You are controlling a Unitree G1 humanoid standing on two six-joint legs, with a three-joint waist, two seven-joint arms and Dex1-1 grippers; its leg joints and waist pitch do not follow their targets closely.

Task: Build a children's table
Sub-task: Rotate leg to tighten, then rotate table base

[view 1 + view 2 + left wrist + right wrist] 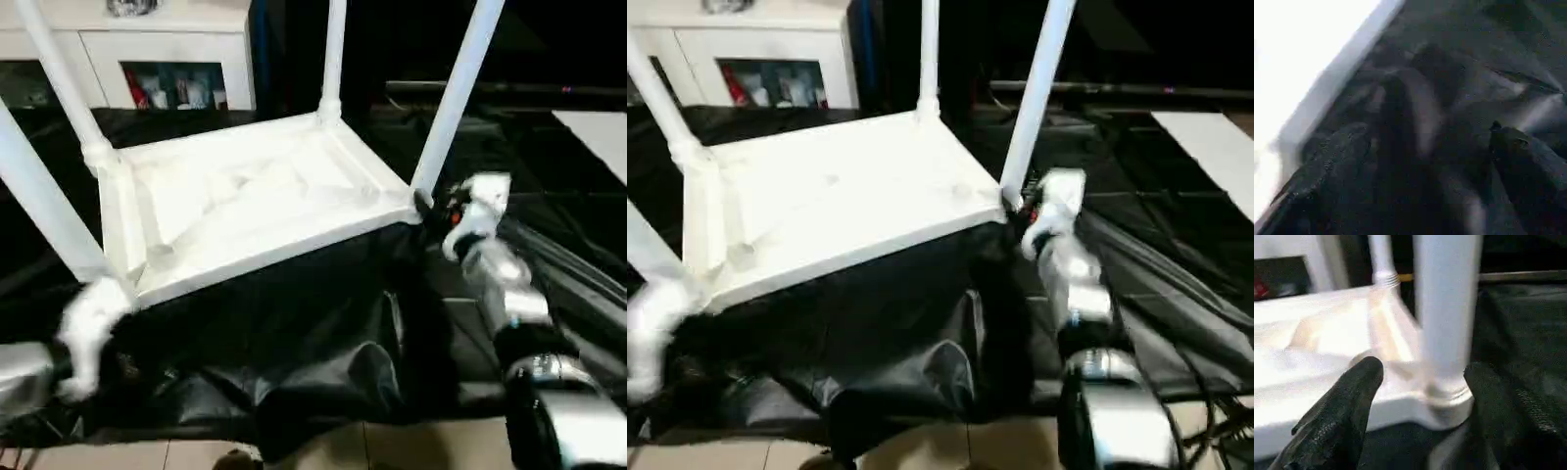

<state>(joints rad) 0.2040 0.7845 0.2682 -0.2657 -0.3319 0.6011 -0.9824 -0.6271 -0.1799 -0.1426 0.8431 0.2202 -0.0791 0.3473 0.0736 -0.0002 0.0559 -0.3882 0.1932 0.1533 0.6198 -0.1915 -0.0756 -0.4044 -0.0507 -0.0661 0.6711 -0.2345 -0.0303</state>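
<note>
Right wrist view gives you the clearest read: right gripper [1420,391] has its black fingers [1337,416] spread either side of the base of the near right leg [1447,308], where it enters the corner socket [1447,404]; contact can't be confirmed. Tabletop [245,196] lies underside up on the black sheet [323,343], four legs standing up from its corners. Left gripper [1405,161] hangs over the sheet beside the tabletop's near left corner, fingers apart, probably empty. White cabinet [147,49] stands behind.
</note>
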